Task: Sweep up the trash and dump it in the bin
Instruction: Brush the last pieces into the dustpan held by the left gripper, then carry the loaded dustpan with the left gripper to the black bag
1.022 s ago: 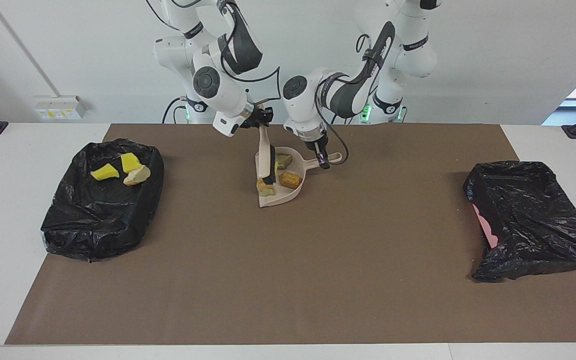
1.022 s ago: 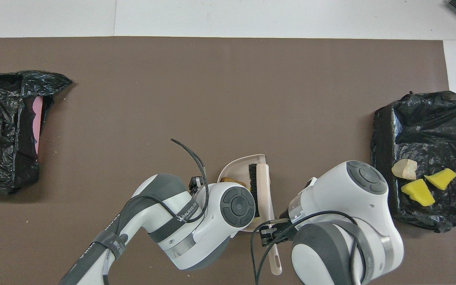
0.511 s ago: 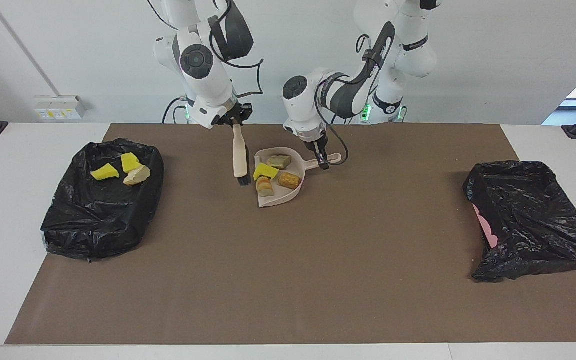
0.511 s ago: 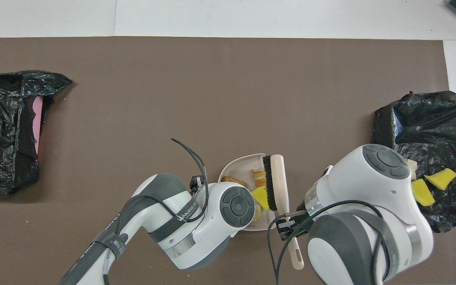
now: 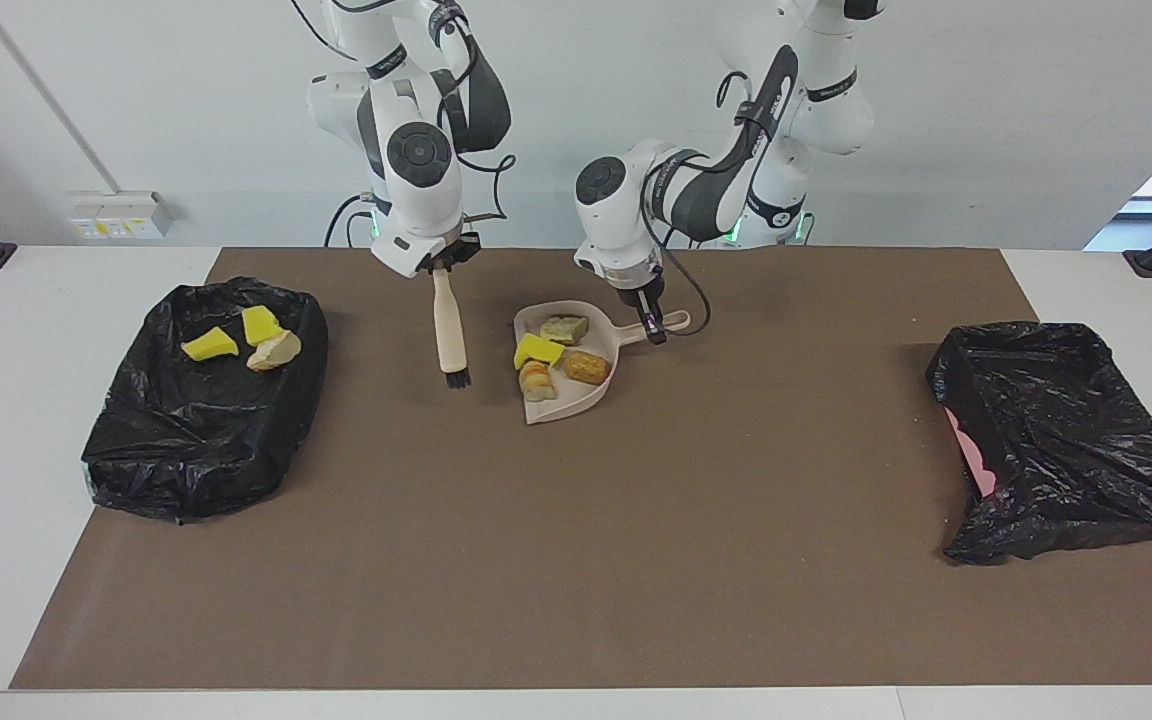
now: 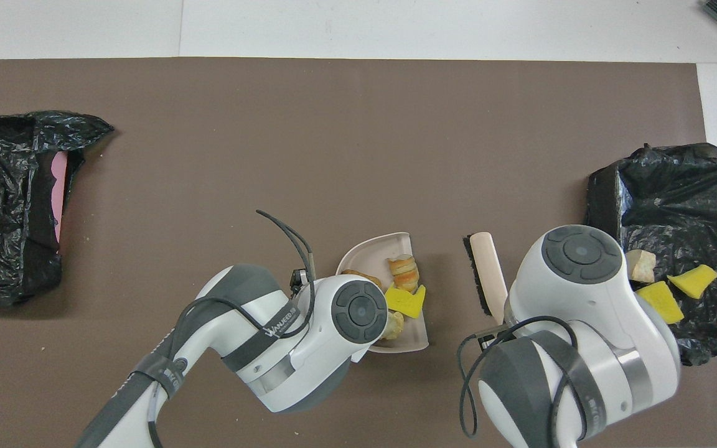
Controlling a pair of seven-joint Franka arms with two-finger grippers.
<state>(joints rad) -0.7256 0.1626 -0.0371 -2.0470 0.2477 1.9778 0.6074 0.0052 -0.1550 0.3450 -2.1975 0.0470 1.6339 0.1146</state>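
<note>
A beige dustpan sits at mid-desk on the brown mat, carrying four small pieces of trash: a bright yellow foam wedge, a greenish-tan chunk and two tan-orange bread-like pieces. The left claw is clamped shut on the dustpan's handle, on the side toward the left arm's end of the desk. The right claw grips the top of a hand brush, which hangs bristles-down over the mat just beside the pan, on the side toward the right arm's end.

The chunks look light and soft, foam and bread that would roll or bounce at a slight tilt; the pan itself seems stiff, thin plastic, best carried by its handle and kept level, open lip raised a little.

Three more pieces, two yellow wedges and a pale tan chunk, already lie in the black-lined bin at the right arm's end of the desk. A second black-lined bin, showing a pink patch, stands at the left arm's end and appears empty. The hanging brush and the right arm stand between the pan and the filled bin; the way to the other bin is open mat.
</note>
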